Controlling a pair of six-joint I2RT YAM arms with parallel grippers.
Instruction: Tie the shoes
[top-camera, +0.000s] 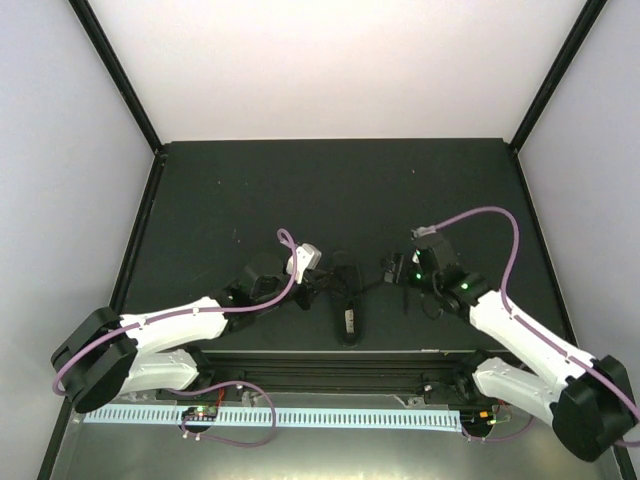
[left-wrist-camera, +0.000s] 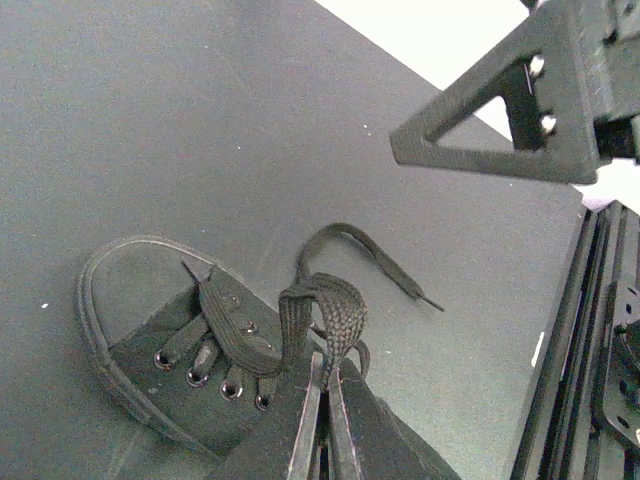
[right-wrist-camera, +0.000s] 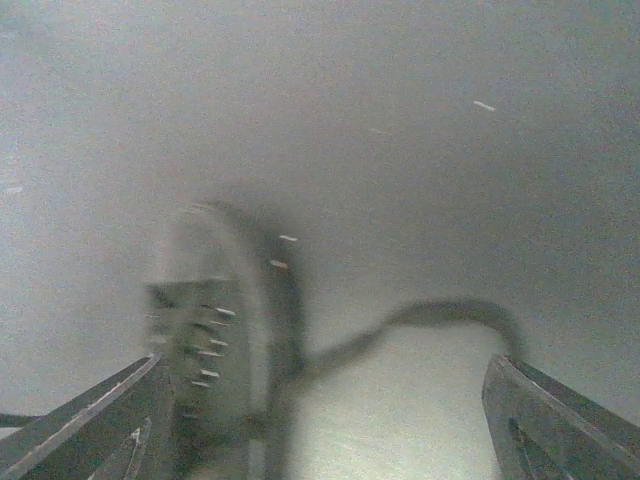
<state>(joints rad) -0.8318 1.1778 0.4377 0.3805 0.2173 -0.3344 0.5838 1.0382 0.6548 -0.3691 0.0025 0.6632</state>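
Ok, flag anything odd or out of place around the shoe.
Nothing damaged or spilled. The shoe is untied: one lace end trails loose across the table beside it, and the left claw is shut on a bunched fold of lace. The right claw hangs open, empty.

The table (top-camera: 330, 190) is a dark, matte surface. A single black shoe (top-camera: 347, 300) lies on it near the front edge, toe toward the back, and part of its lace (left-wrist-camera: 372, 252) trails flat and curved across the table just beside it.
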